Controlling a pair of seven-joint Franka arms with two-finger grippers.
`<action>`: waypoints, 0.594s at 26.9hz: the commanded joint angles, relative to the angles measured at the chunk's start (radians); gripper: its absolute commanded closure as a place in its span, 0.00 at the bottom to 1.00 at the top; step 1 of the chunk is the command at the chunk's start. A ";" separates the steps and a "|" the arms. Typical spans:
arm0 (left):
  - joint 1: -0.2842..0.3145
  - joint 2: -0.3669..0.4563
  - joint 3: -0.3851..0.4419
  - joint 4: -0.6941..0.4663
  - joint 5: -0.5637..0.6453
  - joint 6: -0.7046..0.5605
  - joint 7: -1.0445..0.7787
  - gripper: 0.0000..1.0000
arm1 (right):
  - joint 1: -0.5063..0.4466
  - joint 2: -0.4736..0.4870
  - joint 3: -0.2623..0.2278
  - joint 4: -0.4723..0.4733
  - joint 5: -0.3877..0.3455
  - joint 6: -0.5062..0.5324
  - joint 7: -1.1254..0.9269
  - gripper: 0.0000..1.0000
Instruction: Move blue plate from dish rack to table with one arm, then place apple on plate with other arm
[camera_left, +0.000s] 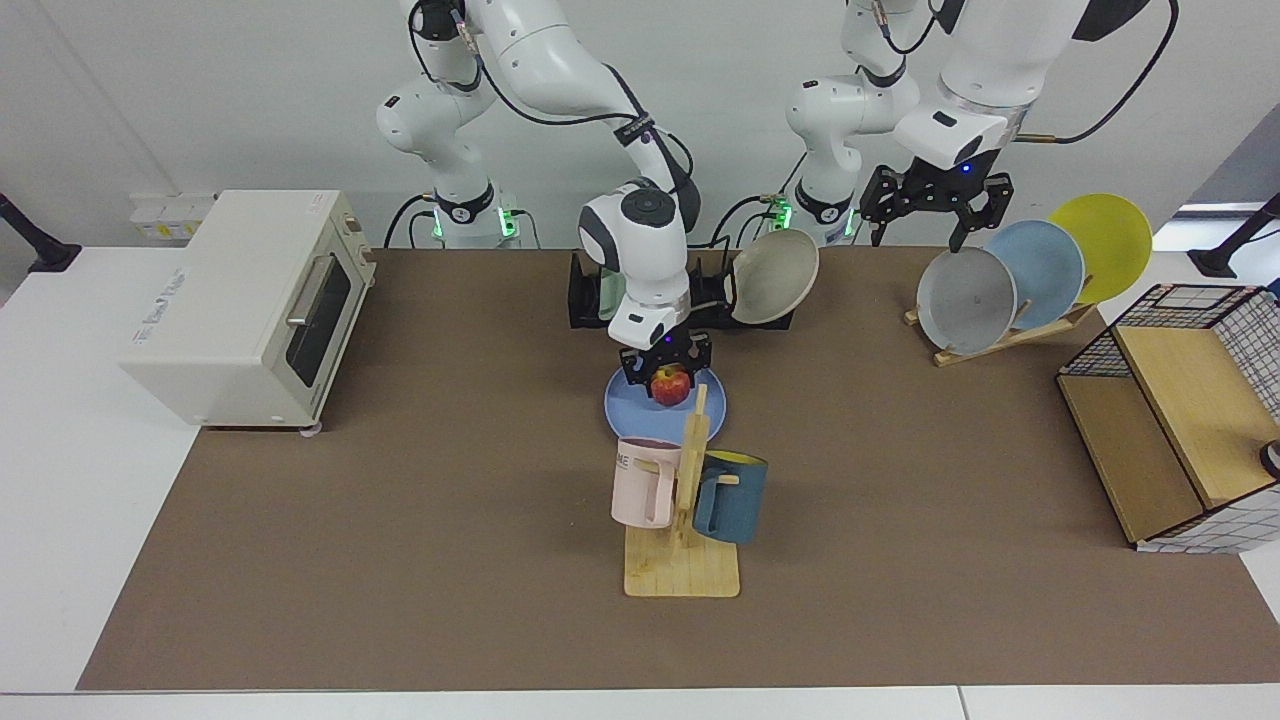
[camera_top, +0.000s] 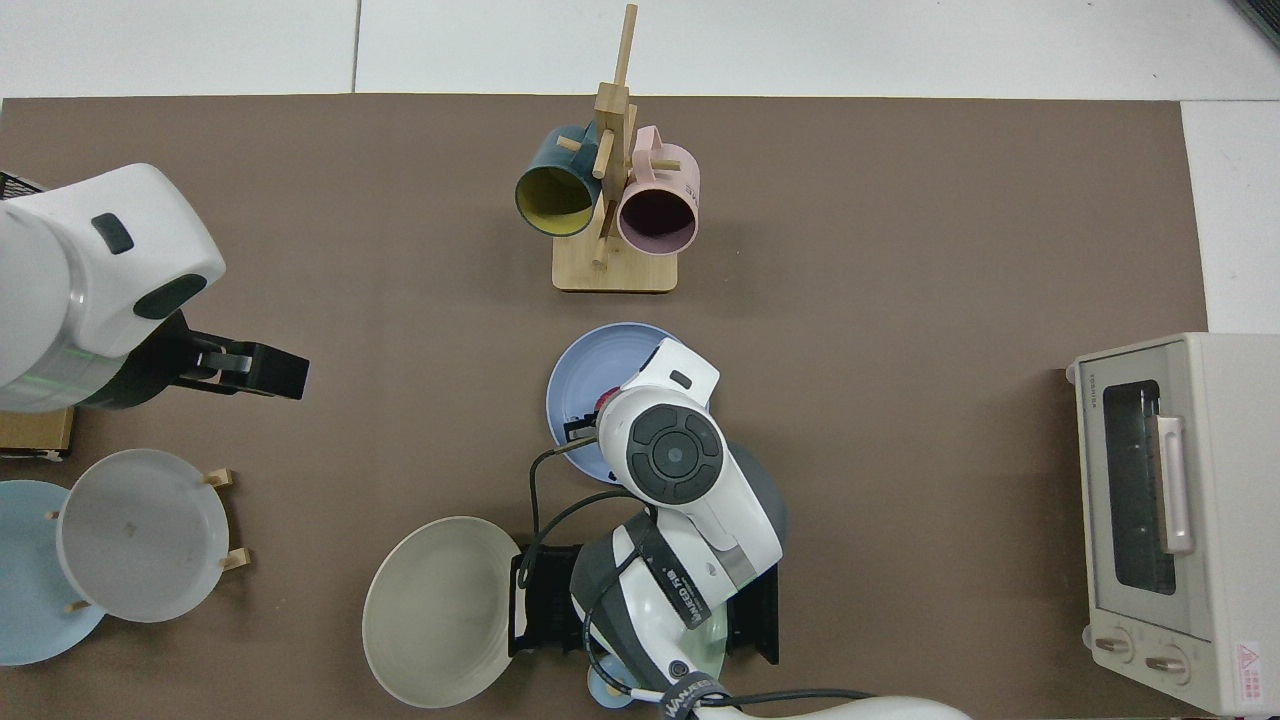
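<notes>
Facing view: the right gripper (camera_left: 667, 364) is down over the blue plate (camera_left: 633, 410), which lies flat on the brown mat of the table (camera_left: 400, 560), just in front of the black dish rack (camera_left: 585, 300). The fingers are closed on the apple (camera_left: 672, 383), 1 on each side. Whether the apple touches the plate cannot be told.

Top view: the right arm's wrist covers most of the gripper and apple; only a red sliver (camera_top: 604, 400) shows at the wrist's edge. This view shows the plate's partly hidden outline against the mat and a beige plate (camera_top: 440, 610) leaning at the rack's end.

Facing view only: the left gripper (camera_left: 935, 200) is raised above the grey plate (camera_left: 965, 300) in the wooden plate rack (camera_left: 1000, 335), fingers spread apart, holding nothing. That arm has moved up.

Writing: the pink mug (camera_left: 640, 482) on the mug stand (camera_left: 685, 575) carries letters reading "ME". The toaster oven (camera_left: 250, 300) has side lettering too small to read. The right arm's cable sleeve bears a white printed label, not legible.
</notes>
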 joint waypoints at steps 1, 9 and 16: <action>-0.022 0.010 0.024 0.025 0.006 -0.031 0.008 0.00 | 0.002 -0.006 -0.005 -0.008 0.019 0.025 -0.036 0.00; -0.042 -0.007 0.072 0.002 0.006 -0.036 0.014 0.00 | -0.025 -0.054 -0.009 0.000 0.019 -0.009 -0.039 0.00; -0.036 -0.006 0.075 0.011 0.005 -0.040 -0.009 0.00 | -0.117 -0.173 -0.012 0.007 0.019 -0.156 -0.057 0.00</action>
